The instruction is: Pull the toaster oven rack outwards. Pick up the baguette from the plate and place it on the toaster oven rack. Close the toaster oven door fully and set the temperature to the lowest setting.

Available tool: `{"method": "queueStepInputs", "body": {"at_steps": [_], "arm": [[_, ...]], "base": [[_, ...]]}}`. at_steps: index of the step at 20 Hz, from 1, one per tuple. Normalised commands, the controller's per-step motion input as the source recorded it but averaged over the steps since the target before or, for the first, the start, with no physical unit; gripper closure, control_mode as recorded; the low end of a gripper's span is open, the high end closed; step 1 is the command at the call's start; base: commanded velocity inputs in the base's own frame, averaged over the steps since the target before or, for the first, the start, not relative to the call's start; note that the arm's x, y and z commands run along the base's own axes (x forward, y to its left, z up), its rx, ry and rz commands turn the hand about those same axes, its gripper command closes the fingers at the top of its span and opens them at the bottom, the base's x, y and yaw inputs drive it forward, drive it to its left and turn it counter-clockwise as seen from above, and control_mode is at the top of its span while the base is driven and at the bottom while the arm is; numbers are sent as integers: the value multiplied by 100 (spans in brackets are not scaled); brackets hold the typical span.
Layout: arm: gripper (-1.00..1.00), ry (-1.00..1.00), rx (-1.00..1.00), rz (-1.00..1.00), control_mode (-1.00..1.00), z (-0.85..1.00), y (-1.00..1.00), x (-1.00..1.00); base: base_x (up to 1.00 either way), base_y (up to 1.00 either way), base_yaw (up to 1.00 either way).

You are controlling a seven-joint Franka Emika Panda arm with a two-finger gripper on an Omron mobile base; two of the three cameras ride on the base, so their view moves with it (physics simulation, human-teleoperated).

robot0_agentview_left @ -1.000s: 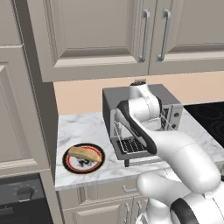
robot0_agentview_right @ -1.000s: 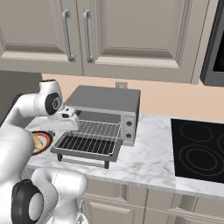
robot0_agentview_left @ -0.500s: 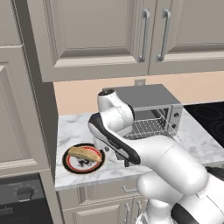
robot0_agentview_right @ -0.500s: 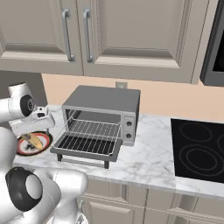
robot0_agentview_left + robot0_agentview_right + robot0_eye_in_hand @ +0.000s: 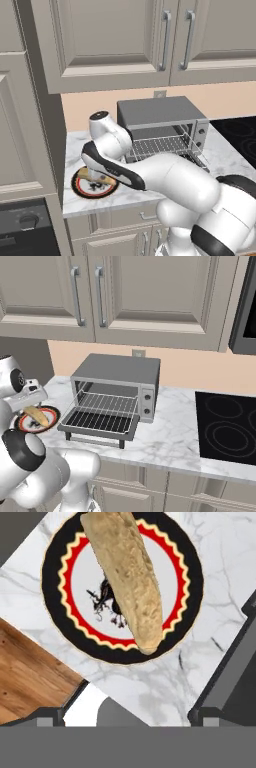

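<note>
toaster oven rack (image 5: pixel 102 420) sitting pulled out, tool (image 5: pixel 125 712) hovering wide open over baguette (image 5: pixel 127 577) on plate (image 5: pixel 55 612); pick, place, door, temperature pending.

baguette (image 5: pixel 125 577) end cut off, plate (image 5: pixel 82 187) partly hidden

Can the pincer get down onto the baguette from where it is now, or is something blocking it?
Probably yes. The open pincer hangs above the plate, and the baguette lies bare across it with nothing over it. The toaster oven door is off to the side.
</note>
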Motion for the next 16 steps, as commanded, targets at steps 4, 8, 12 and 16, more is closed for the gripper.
{"method": "queueStepInputs", "body": {"at_steps": [4,8,12,16], "arm": [[-100,0,0,1,-100,-18,33,30],[-100,0,0,0,-100,-26,9,28],[-100,2,1,0,-100,-36,0,28],[-100,1,3,1,-100,-42,0,13]], "base": [[0,0,0],[0,0,0],[0,0,0],[0,0,0]]}}
